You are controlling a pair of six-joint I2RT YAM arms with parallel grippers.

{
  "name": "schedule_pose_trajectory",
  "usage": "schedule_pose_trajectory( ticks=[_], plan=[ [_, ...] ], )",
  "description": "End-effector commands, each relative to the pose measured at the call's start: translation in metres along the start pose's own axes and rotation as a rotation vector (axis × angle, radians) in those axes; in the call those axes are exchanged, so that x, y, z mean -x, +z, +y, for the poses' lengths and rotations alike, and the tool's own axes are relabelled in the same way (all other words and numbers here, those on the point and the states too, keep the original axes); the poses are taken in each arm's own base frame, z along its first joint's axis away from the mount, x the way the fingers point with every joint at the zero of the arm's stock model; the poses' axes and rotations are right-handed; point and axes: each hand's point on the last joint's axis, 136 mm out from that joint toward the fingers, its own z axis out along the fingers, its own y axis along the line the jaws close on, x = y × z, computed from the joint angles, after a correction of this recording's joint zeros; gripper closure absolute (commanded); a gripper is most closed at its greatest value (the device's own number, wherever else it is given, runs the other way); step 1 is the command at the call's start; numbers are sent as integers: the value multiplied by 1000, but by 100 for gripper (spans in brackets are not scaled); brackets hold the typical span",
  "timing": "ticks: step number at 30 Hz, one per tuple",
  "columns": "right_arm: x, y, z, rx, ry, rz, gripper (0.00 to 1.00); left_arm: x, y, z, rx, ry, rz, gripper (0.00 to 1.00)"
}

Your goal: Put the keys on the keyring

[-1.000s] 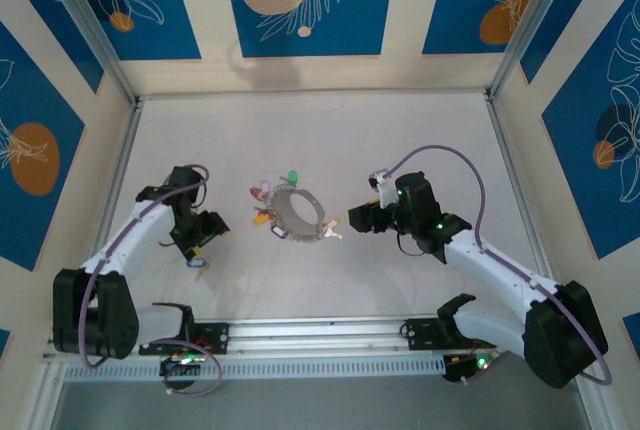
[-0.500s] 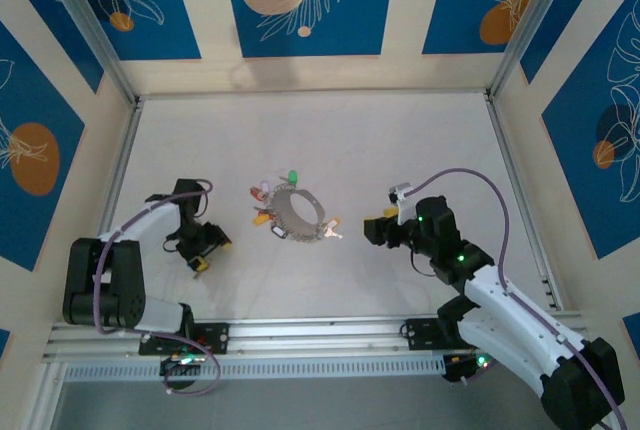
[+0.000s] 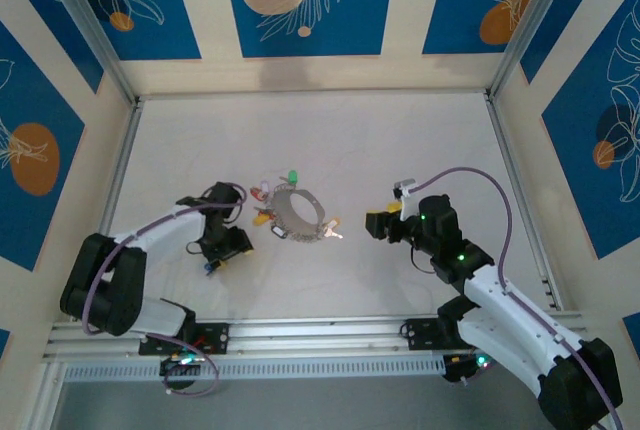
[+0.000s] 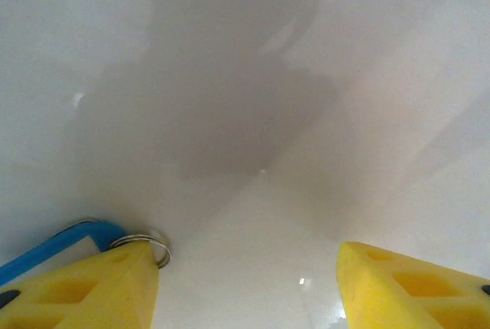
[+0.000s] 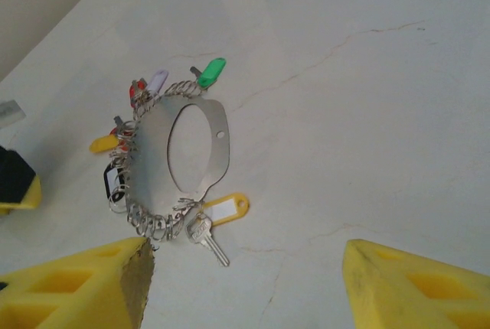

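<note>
The keyring (image 3: pixel 294 212) is a wide grey metal band lying mid-table, with small split rings along its edge. In the right wrist view the keyring (image 5: pixel 161 153) carries tagged keys: a green tag (image 5: pixel 210 73), a yellow tag (image 5: pixel 227 209) with a silver key (image 5: pixel 207 239), and red and white tags at its far side. My right gripper (image 5: pixel 245 283) is open, to the right of the ring and apart from it. My left gripper (image 4: pixel 245 283) is open over bare table. A blue-tagged key (image 4: pixel 65 242) with its small split ring (image 4: pixel 151 243) lies against the left finger (image 4: pixel 92 291). From above, that blue key (image 3: pixel 212 268) sits by the left gripper (image 3: pixel 222 254).
Aluminium rails (image 3: pixel 120 180) border the table on the left and right. The purple cable (image 3: pixel 470 178) loops above the right arm. Bare table lies behind the keyring and between it and the right gripper (image 3: pixel 372 225).
My left gripper has swung to the right, closer to the keyring, and the blue-tagged key has shifted with it. The right arm pulled back to the right, then held still.
</note>
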Motion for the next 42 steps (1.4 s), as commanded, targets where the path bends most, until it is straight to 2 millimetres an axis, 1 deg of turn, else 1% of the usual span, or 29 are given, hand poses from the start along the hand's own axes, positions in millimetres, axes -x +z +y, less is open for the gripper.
schedule_pose_trajectory(
  ticks=[1, 4, 7, 9, 10, 12, 13, 15, 16, 18, 21, 22, 24, 26, 27, 29, 32, 35, 39, 42],
  plan=[
    [11, 3, -4, -8, 39, -50, 33, -25, -7, -59, -203, 66, 124, 38],
    [15, 8, -1, 27, 54, -56, 33, -22, -23, -73, -246, 109, 103, 38],
    [16, 15, 9, 77, 47, -6, 32, -19, -43, -80, -269, 180, 73, 36],
    [11, 23, 21, 152, 36, 46, 32, -14, -59, -81, -253, 238, 46, 32],
    [10, 27, 29, 196, 30, 76, 33, -11, -65, -79, -235, 256, 33, 32],
    [4, 37, 46, 283, 34, 166, 40, 2, -79, -72, -205, 258, -22, 31],
    [2, 41, 54, 314, 32, 197, 44, 9, -83, -67, -200, 242, -43, 30],
    [-6, 53, 76, 383, 2, 255, 50, 24, -88, -52, -206, 164, -70, 31],
    [-10, 58, 86, 409, -21, 273, 52, 30, -89, -45, -211, 124, -68, 30],
    [-20, 70, 109, 470, -65, 338, 55, 42, -88, -24, -210, 27, -57, 31],
    [-38, 87, 140, 555, -102, 449, 56, 53, -83, -1, -187, -51, -53, 32],
    [-42, 92, 148, 579, -101, 482, 56, 55, -82, 3, -181, -61, -52, 32],
    [-54, 107, 162, 607, -73, 575, 60, 56, -76, 8, -169, -72, -44, 32],
    [-61, 116, 177, 643, -45, 647, 65, 54, -68, 11, -175, -94, -32, 34],
    [-64, 120, 184, 659, -38, 675, 66, 52, -63, 14, -172, -113, -22, 36],
    [-70, 128, 194, 672, -44, 707, 65, 50, -57, 22, -161, -155, -6, 39],
    [-80, 142, 199, 671, -55, 768, 64, 51, -51, 43, -115, -246, -9, 42],
    [-91, 154, 204, 648, -95, 817, 65, 48, -47, 59, -92, -330, -13, 42],
    [-106, 167, 214, 632, -192, 854, 65, 44, -42, 66, -78, -370, -10, 40],
    [-118, 167, 225, 698, -264, 875, 64, 40, -38, 70, -72, -395, -2, 40]
  ],
)
